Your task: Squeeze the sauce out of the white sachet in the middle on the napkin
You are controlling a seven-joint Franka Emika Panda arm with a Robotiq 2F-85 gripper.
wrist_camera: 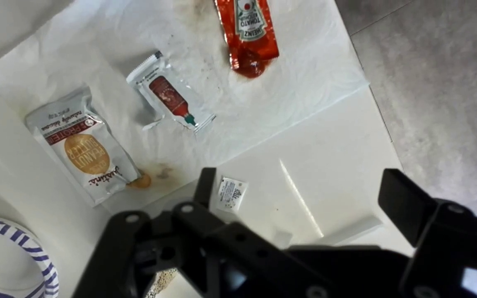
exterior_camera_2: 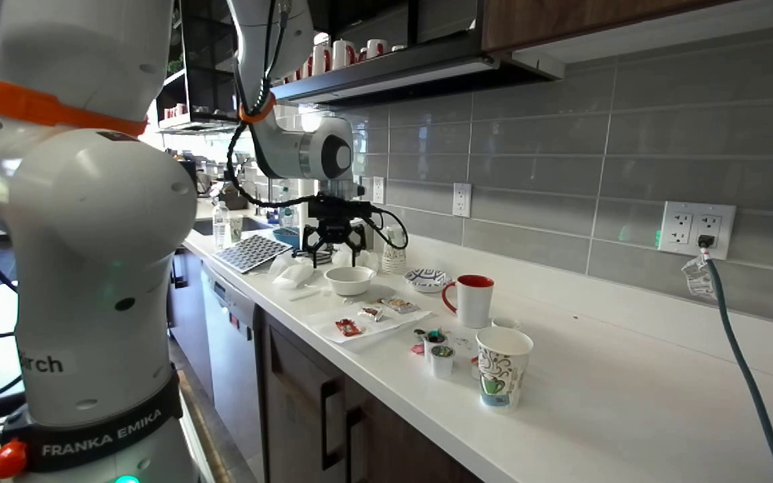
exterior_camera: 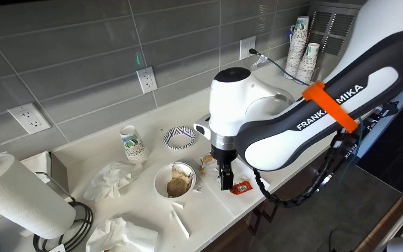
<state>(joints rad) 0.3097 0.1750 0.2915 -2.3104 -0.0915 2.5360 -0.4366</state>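
White sriracha sachet (wrist_camera: 173, 96) is seen lying flat on a napkin (wrist_camera: 296, 95), ungrasped and, it is judged, not yet squeezed out. The approach is judged to be the step in hand; a firm grip and squeeze are called for next. In the wrist view, the sachet's long axis is set from half past ten to half past four, the green tip of its printed bottle (wrist_camera: 171, 98) aimed at the latter; whether an end is torn cannot be told. At two o'clock from it is placed a Heinz tomato ketchup packet (wrist_camera: 251, 29), at eight a Justin's peanut butter packet (wrist_camera: 86, 147), and at five, just off the napkin, a salt packet (wrist_camera: 231, 194). Toward four, the raised Robotiq gripper (wrist_camera: 299, 184) is held spread, nothing pinched; a shift toward ten, a turn across the sachet and a descent would seem needed.
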